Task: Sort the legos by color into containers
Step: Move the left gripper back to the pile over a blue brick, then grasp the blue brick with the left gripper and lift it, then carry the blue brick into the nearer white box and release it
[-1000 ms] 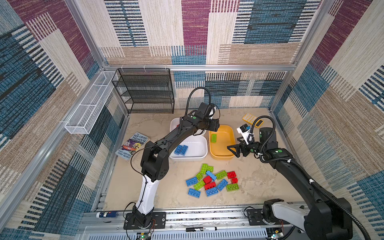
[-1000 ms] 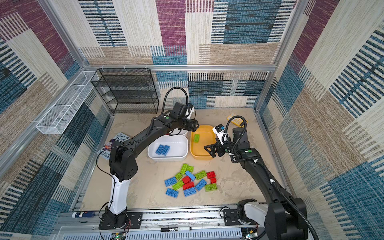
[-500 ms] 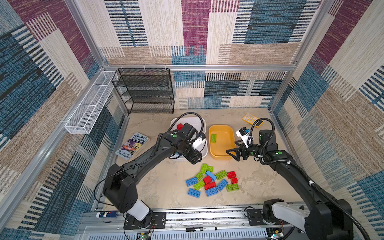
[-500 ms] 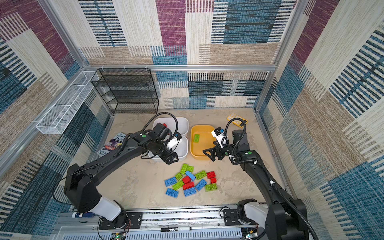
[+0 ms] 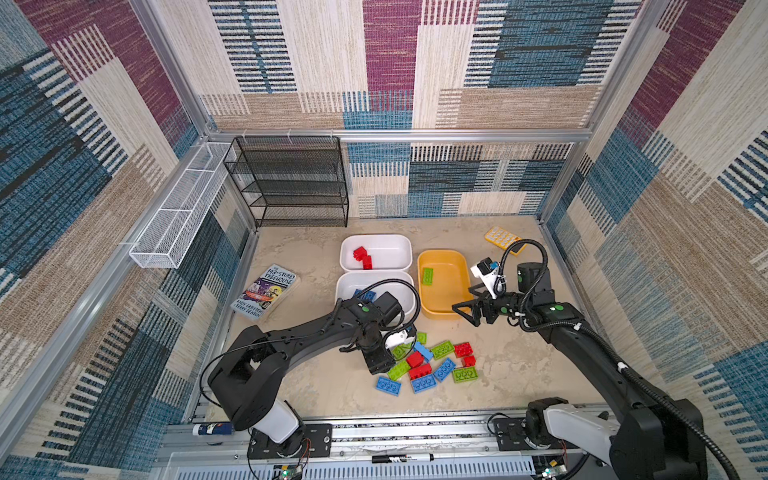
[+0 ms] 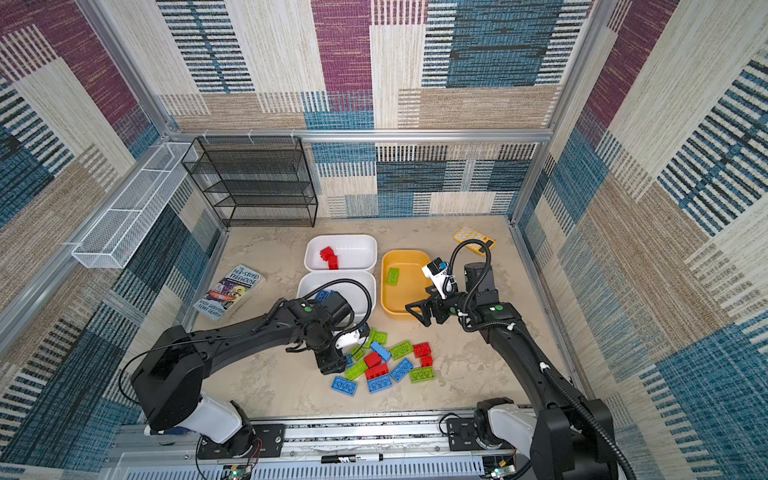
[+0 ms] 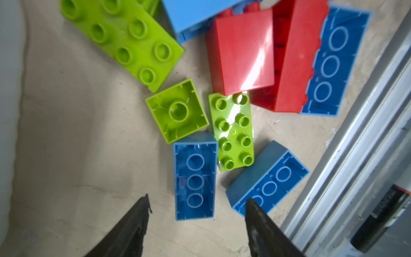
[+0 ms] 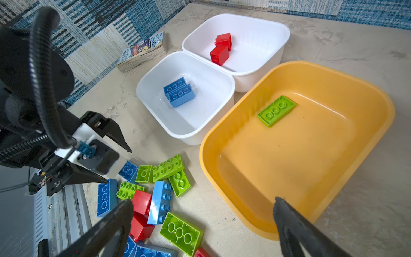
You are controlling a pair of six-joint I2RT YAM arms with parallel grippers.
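On the table (image 5: pixel 328 386), loose bricks (image 5: pixel 420 370) lie at six o'clock of three tubs (image 5: pixel 376 237), a book (image 5: pixel 266 291) at nine, a rack (image 5: pixel 291 183) at eleven.

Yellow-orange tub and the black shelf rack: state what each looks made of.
Yellow-orange rounded tub: likely moulded plastic, smooth and semi-glossy, soft highlights on its rim. Black shelf rack: apparently metal wire mesh, matt black; wall shows through its grid.

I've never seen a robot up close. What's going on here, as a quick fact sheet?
back white tub: two red bricks
front white tub: blue bricks
yellow tub: one green plate
loose pile: red, blue, green bricks, unsorted
left gripper: open, over an upside-down blue brick
right gripper: open, empty, beside the yellow tub
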